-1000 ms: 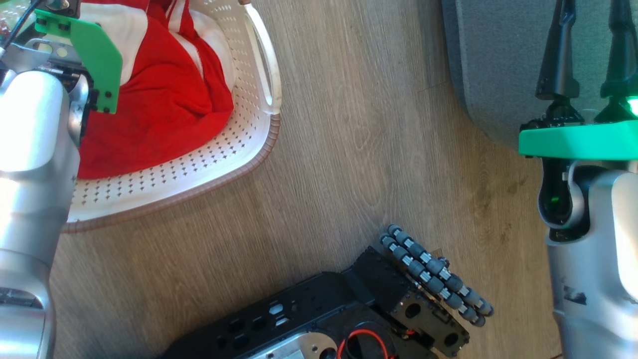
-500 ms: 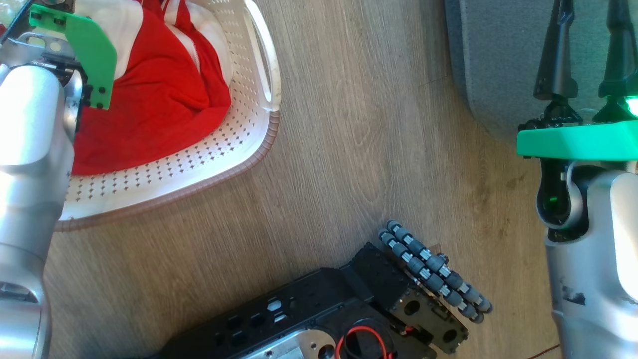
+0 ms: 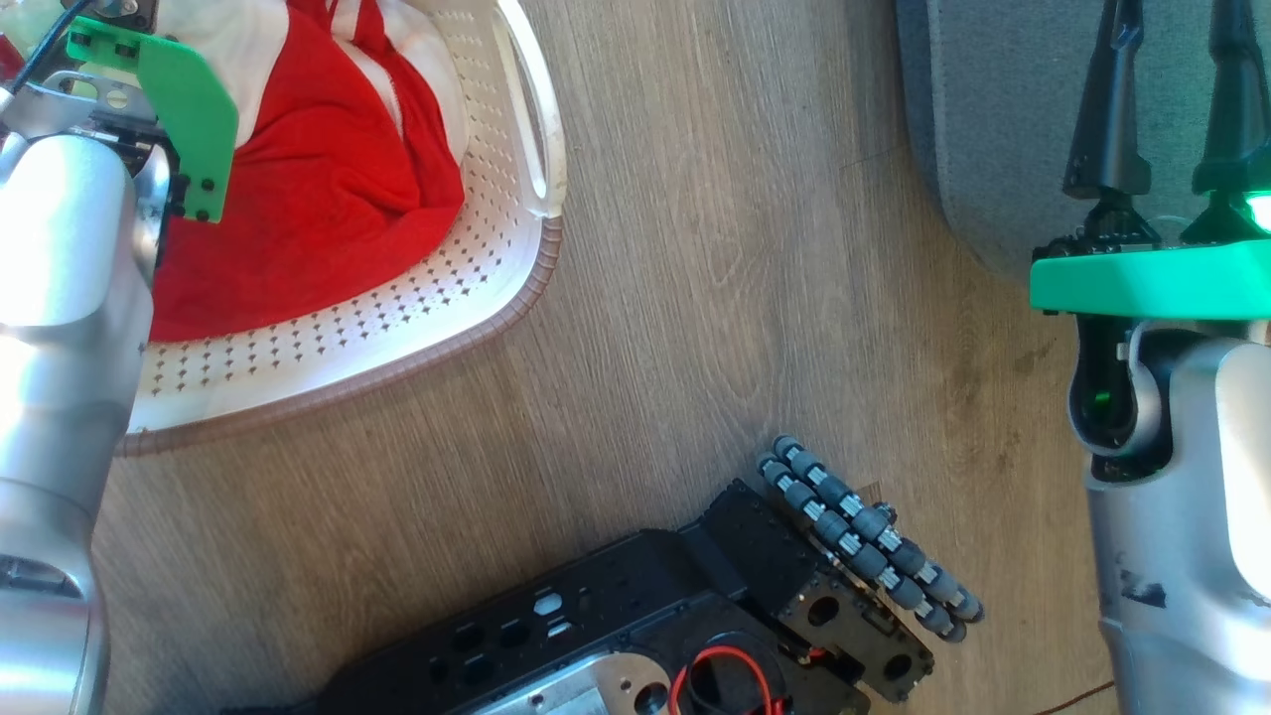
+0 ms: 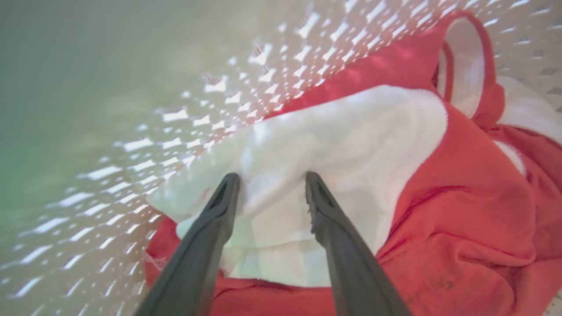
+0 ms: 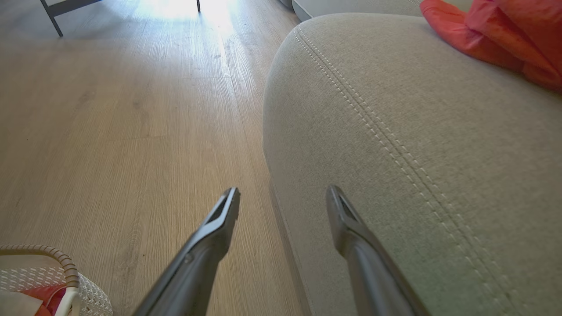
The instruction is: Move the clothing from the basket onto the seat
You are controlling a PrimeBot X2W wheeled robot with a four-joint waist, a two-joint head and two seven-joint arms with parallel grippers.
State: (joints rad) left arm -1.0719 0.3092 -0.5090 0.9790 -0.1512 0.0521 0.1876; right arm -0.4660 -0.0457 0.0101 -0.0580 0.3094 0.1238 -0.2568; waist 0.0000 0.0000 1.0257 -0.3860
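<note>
Clothing, red with white panels, lies heaped in the basket at the far left of the head view. Over the last second that has not altered: the pile keeps its shape and none of it has been lifted. The small slide of the whole head view, floor and robot base included, reads as the camera shifting, not as the basket being pushed. The left forearm has stayed above the pile with barely a drift. In the left wrist view the left gripper has its jaws apart, both tips set against a white panel with a low ridge of that cloth between them; they have not closed on it. So the step in hand looks like the pinch itself, and the lift should come only once the cloth is clamped. Further right, across bare floor, is the seat. The right gripper has held its place over the seat's rounded corner, jaws apart and holding nothing. At the seat's far end in the right wrist view lies a red-orange fabric, possibly a piece already delivered, though I cannot tell.
</note>
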